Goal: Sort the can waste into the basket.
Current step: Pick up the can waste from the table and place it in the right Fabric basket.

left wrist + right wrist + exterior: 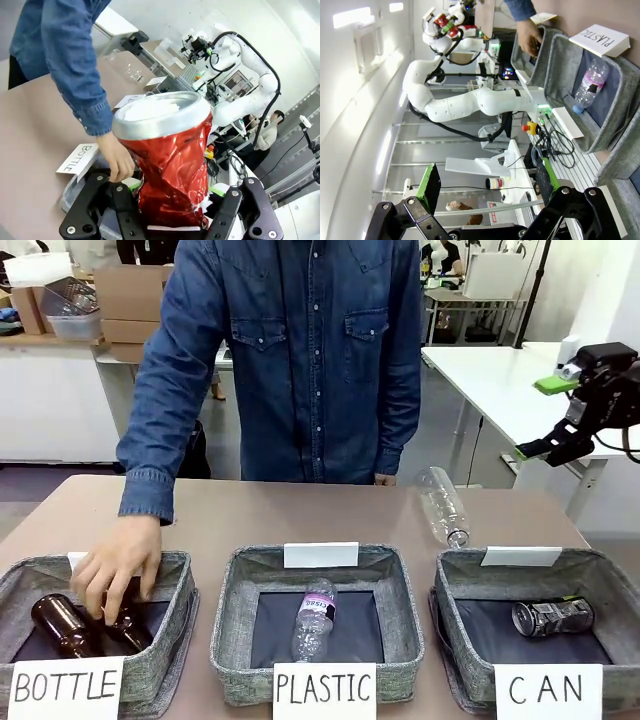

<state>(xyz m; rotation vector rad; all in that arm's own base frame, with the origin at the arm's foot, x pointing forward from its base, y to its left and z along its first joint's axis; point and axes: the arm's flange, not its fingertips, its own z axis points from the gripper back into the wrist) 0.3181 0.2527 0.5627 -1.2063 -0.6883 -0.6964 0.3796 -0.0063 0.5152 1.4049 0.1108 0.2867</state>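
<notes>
Left gripper (170, 202) clamped on dented red can (172, 160), raised for transfer to CAN basket (610, 575); black can (552, 617) lies inside. Right gripper (552, 418) wide open, empty, parked aside.

Edges, fingers and a hand hide parts of the scene.
The red can (172, 165) has its lower end buried between the fingers of the left gripper (175, 189), and its print cannot be made out. A person's hand (115, 565) covers part of the brown bottles (62, 625). The CAN basket (590, 570) runs off the right edge, and the label on the black can (552, 617) inside is too small to read.
</notes>
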